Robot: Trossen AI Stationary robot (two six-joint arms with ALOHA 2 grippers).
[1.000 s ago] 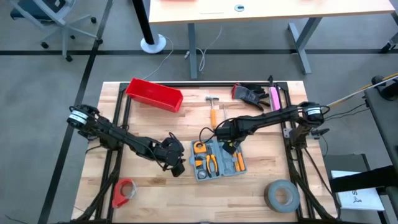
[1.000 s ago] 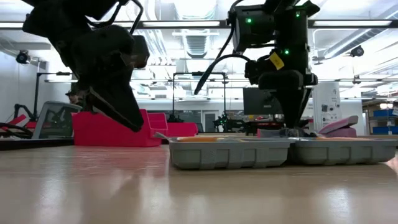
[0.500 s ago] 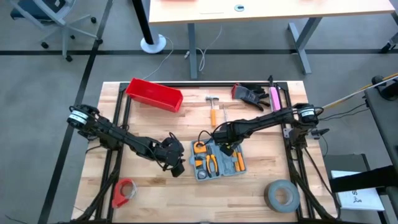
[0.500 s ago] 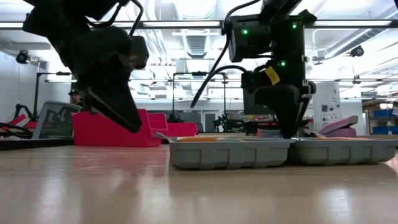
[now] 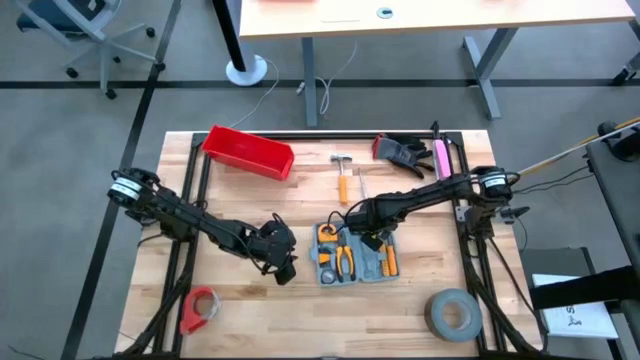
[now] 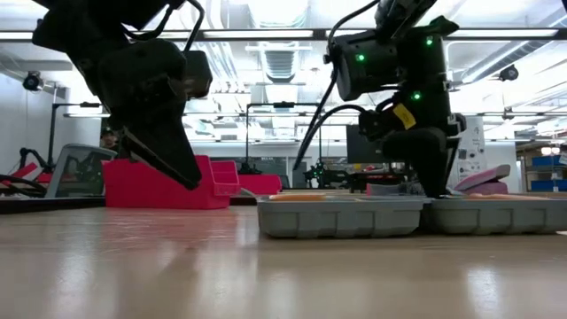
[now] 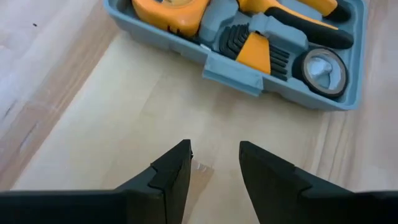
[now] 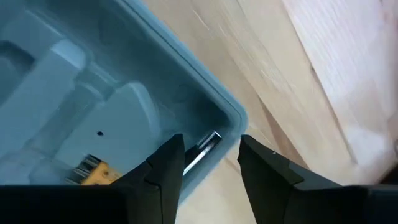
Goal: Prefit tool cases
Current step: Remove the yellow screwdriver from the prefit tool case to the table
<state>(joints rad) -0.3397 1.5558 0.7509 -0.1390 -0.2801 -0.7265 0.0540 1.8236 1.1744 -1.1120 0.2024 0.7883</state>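
From above we see the tool case (image 5: 355, 257) lying open near the middle of the bench (image 5: 250, 290), orange-handled tools in its recesses. The right end effector (image 5: 372, 240) is over the case's far edge; the left end effector (image 5: 282, 263) hangs just left of the case, apart from it.

The left wrist view adds what the top view cannot: its fingers (image 7: 171, 168) stand apart with bare wood between them, holding nothing, and the case's corner holds hex keys (image 7: 235, 45) and a small tape roll (image 7: 323, 68). The right wrist view shows that end effector's fingers (image 8: 165, 163) apart over a corner recess, straddling a thin metal piece (image 8: 202, 149); whether they touch it we cannot tell.

The low view shows the red bin (image 6: 164, 184) beyond the left arm.
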